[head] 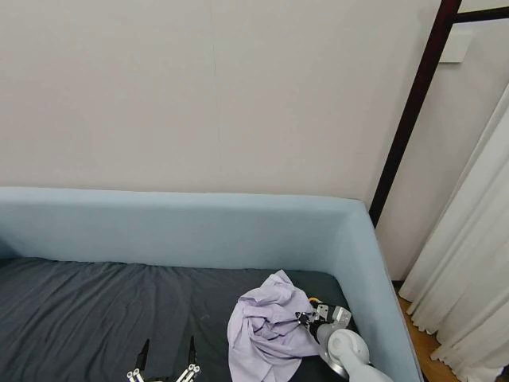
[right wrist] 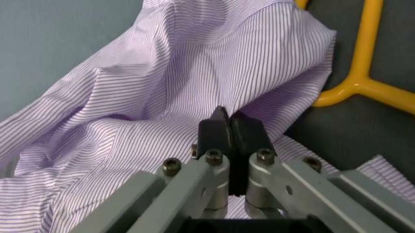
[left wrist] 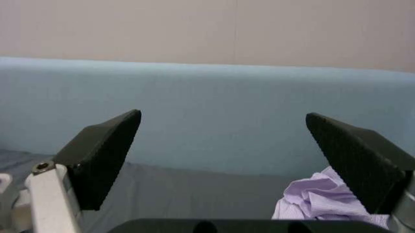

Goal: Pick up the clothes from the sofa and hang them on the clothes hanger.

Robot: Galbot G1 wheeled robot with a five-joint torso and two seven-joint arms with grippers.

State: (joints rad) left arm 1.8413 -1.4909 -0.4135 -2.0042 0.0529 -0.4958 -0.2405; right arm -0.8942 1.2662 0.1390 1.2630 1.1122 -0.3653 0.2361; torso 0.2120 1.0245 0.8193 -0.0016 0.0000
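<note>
plain beige wall (head: 199, 87), white curtain (head: 469, 263) at the right, strip of wooden floor (head: 420, 336) beneath it

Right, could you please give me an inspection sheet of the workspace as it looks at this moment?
Surface: dark grey sofa seat, with a light blue backrest behind it.
Job's things: lilac striped shirt crumpled at the seat's right end; yellow hanger lying on the seat, partly hidden by the shirt.
Clutter: nothing seen.
Pincers: right pincer shut, tips against the shirt; left pincer open, above the seat, apart from the shirt.
Cables: nothing seen.
Surroundings: plain wall; dark rack pole and white curtain to the right.
</note>
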